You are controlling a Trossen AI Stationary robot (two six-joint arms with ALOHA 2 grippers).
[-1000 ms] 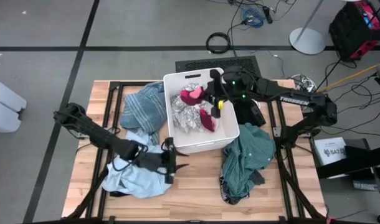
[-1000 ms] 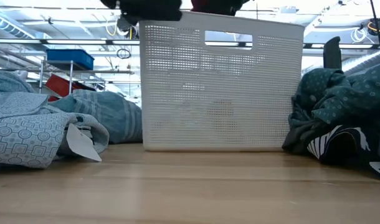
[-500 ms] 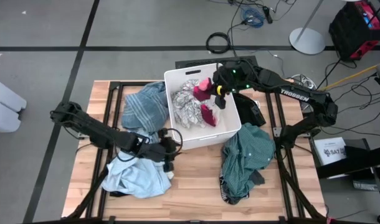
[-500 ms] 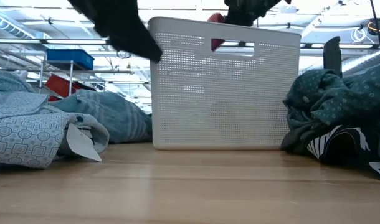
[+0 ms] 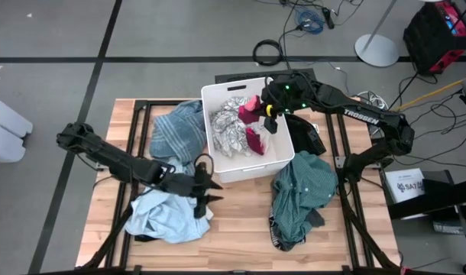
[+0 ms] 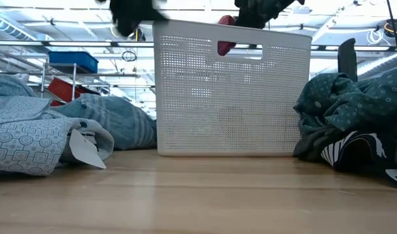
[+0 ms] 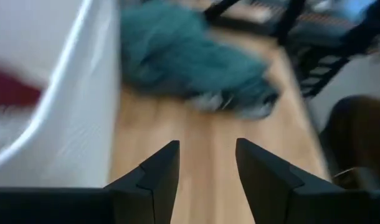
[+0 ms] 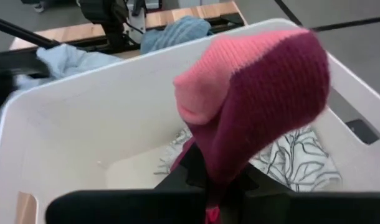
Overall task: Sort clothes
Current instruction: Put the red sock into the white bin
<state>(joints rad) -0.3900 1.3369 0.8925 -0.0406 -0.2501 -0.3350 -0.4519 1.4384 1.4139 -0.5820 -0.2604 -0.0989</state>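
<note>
The pink sock [image 8: 252,99] hangs from the right gripper [image 5: 268,122] over the far right part of the bin [image 5: 241,172]. The fingers are clamped on its lower end, and it folds over them like a cap, dark magenta on one side and lighter pink on the other. Its long axis runs roughly up and down, the rounded end uppermost and tilted toward the bin's far wall. In the low view it shows as a red patch [image 6: 226,47] at the bin's handle slot.

Inside the bin lie a white-grey patterned piece [image 5: 227,131] and a second magenta piece [image 5: 254,142], so the small items look partly gathered there. My reading is that the sort is somewhere past its start but far from finished.

Outside the bin, several garments lie loose on the worktop [image 5: 241,221]. The striped blue one [image 5: 176,134] lies against the bin's left wall. The light blue one [image 5: 166,218] is heaped near the front left corner. The teal one [image 5: 303,191] is piled to the bin's right, toward the front edge, with a black piece [image 5: 303,136] beyond it by the right edge.

The left gripper [image 5: 205,186] hovers at the light blue heap's right edge, just in front of the bin. Its fingers [image 7: 156,171] are parted and hold nothing.
</note>
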